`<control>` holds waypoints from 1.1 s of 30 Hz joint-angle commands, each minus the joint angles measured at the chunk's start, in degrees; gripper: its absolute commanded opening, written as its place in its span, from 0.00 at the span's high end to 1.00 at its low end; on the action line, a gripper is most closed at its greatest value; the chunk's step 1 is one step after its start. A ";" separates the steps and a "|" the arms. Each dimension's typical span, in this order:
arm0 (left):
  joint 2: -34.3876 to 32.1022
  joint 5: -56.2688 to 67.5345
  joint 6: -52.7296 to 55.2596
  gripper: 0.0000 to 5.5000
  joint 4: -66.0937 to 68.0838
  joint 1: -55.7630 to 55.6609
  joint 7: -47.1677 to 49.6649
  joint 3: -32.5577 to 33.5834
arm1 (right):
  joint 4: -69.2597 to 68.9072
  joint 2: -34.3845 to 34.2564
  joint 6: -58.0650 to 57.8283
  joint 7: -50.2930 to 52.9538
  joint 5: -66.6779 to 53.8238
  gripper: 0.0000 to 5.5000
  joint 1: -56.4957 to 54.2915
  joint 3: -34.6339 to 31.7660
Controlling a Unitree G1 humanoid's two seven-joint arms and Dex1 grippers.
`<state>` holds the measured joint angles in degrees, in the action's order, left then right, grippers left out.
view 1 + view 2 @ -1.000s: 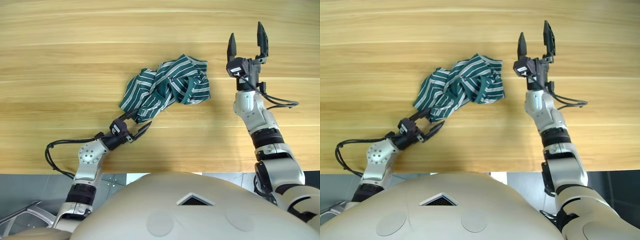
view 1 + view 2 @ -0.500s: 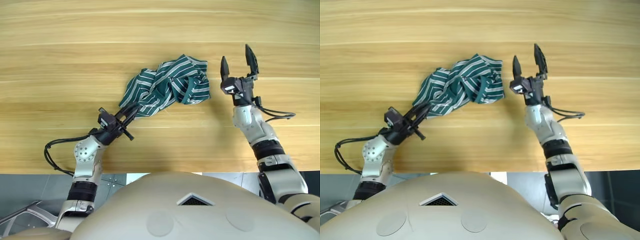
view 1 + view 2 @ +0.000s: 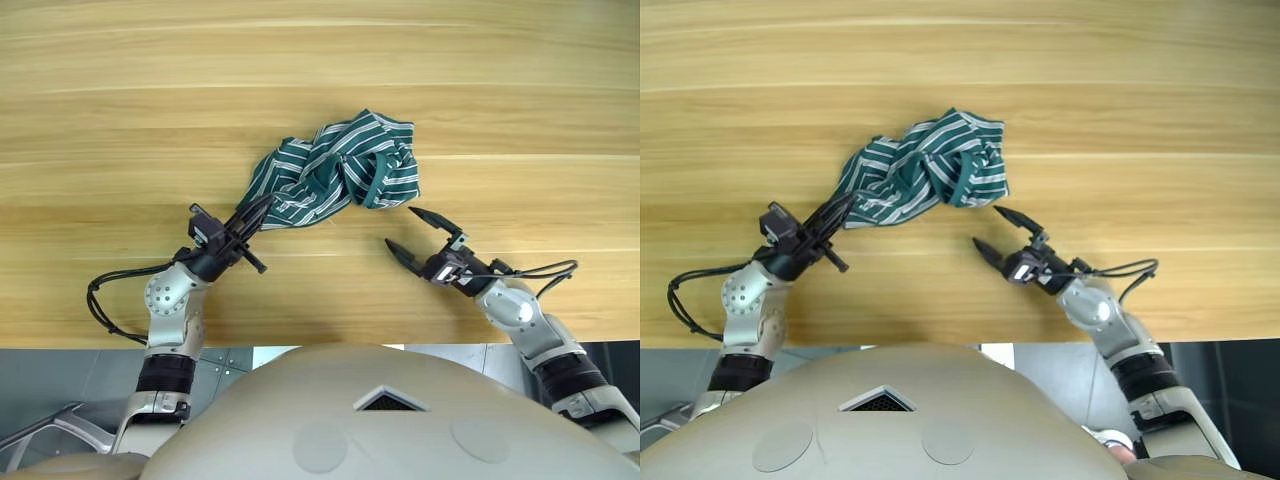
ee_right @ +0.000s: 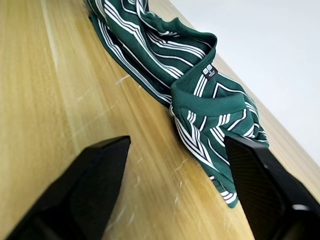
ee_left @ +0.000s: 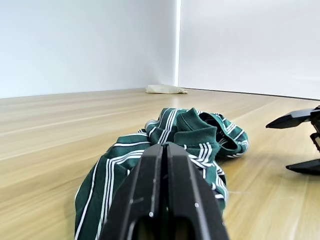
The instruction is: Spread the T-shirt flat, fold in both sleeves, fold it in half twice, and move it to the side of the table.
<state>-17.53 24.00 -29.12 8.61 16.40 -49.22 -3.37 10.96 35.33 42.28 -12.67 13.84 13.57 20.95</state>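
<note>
Seemingly for spreading, the T-shirt [image 3: 335, 170] is pinched by the clenched left pincer [image 3: 260, 206]; the right pincer [image 3: 400, 227] is held released beside it.

T-shirt [image 3: 925, 170]: green with white stripes, crumpled in a heap on the wooden table [image 3: 1140, 120] | left gripper [image 3: 845, 205]: fingers pressed together on the heap's near-left edge | right gripper [image 3: 992, 230]: fingers spread wide, low over the table, just beside the heap's near-right edge, not touching it
</note>
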 commanded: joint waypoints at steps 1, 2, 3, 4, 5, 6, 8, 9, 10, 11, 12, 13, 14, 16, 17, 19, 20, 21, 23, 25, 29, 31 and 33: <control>0.86 1.09 -0.49 1.00 0.80 -1.42 -0.74 1.28 | 2.17 -2.36 -4.95 0.18 5.56 0.37 -2.53 -0.01; 1.05 1.56 -0.50 1.00 0.46 -1.35 -1.03 1.36 | 2.41 -2.72 -5.89 1.30 6.47 0.37 -3.13 -1.00; 1.22 1.92 -0.54 1.00 0.09 -1.18 -1.24 1.42 | 2.63 -2.98 -7.11 2.48 7.32 0.37 -3.80 -2.17; 1.46 2.21 -0.61 1.00 -0.26 -0.99 -1.32 1.50 | 3.47 -2.77 -8.09 4.06 9.01 0.37 -4.76 -3.23; 1.71 2.36 -0.62 1.00 -0.49 -0.87 -1.40 1.60 | 4.51 -2.39 -9.12 5.81 11.24 0.37 -5.83 -4.04; 1.94 2.36 -0.64 1.00 -0.58 -0.84 -1.49 1.66 | 5.20 -2.04 -9.77 7.03 12.83 0.37 -6.54 -4.61; 2.26 2.38 -0.66 1.00 -0.58 -0.89 -1.77 1.74 | 5.40 -1.33 -10.45 8.02 14.88 0.37 -6.70 -5.04; 2.35 2.39 -0.73 1.00 -0.58 -0.83 -1.89 1.82 | 5.51 -0.94 -10.76 8.60 15.66 0.37 -6.48 -5.32; 2.44 2.36 -0.86 1.00 -0.69 -0.62 -1.87 1.96 | 6.13 -0.54 -11.38 9.72 16.87 0.37 -6.69 -5.66; 2.51 2.30 -0.97 1.00 -0.76 -0.49 -1.86 2.08 | 6.71 -0.36 -11.98 10.97 17.97 0.37 -7.04 -6.01; 2.56 2.26 -1.08 1.00 -0.81 -0.38 -1.84 2.20 | 7.18 -0.38 -12.24 11.68 18.63 0.37 -7.42 -6.15; 2.61 2.26 -1.15 1.00 -0.82 -0.37 -1.86 2.28 | 7.27 -0.53 -12.12 11.91 18.79 0.37 -7.61 -6.08; 2.66 2.34 -1.17 1.00 -0.82 -0.41 -1.96 2.31 | 7.06 -0.85 -11.86 12.10 18.79 0.37 -7.54 -5.92; 2.74 2.56 -1.08 1.00 -0.84 -0.48 -2.18 2.33 | 6.71 -1.30 -10.96 12.21 18.54 0.37 -7.09 -5.45; 2.80 2.63 -1.09 1.00 -0.77 -0.46 -2.27 2.33 | 6.64 -1.41 -9.95 12.32 18.50 0.37 -6.79 -5.02; 2.88 2.74 -1.12 1.00 -0.54 -0.47 -2.38 2.43 | 6.37 -1.40 -8.04 11.92 18.18 0.37 -6.44 -4.11; 2.89 2.82 -1.11 1.00 -0.39 -0.56 -2.43 2.50 | 6.41 -1.43 -7.44 11.75 17.98 0.37 -6.47 -3.82; 2.89 2.90 -1.10 1.00 -0.27 -0.64 -2.49 2.56 | 6.67 -1.54 -6.76 11.51 17.88 0.37 -6.52 -3.31; 2.90 3.01 -1.09 1.00 -0.02 -0.83 -2.65 2.64 | 6.95 -1.74 -5.57 10.85 17.57 0.37 -6.48 -2.28; 2.96 3.03 -1.05 1.00 0.11 -0.92 -2.78 2.71 | 6.86 -1.97 -4.79 10.55 17.43 0.37 -6.53 -1.73; 3.40 2.96 -1.02 1.00 0.73 -1.22 -2.90 2.85 | 7.78 -3.27 -5.47 13.39 17.93 0.40 -8.57 -3.30; 3.76 2.95 -1.05 1.00 1.16 -1.28 -3.12 2.85 | 8.21 -3.73 -5.48 14.68 17.81 0.46 -9.10 -4.15; 4.04 2.99 -0.95 1.00 1.49 -1.43 -3.37 2.92 | 8.86 -3.94 -4.89 15.33 18.14 0.54 -9.15 -4.19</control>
<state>-13.71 26.82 -29.83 9.36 15.65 -51.91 -0.73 18.57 32.19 37.69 2.30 30.97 5.32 16.44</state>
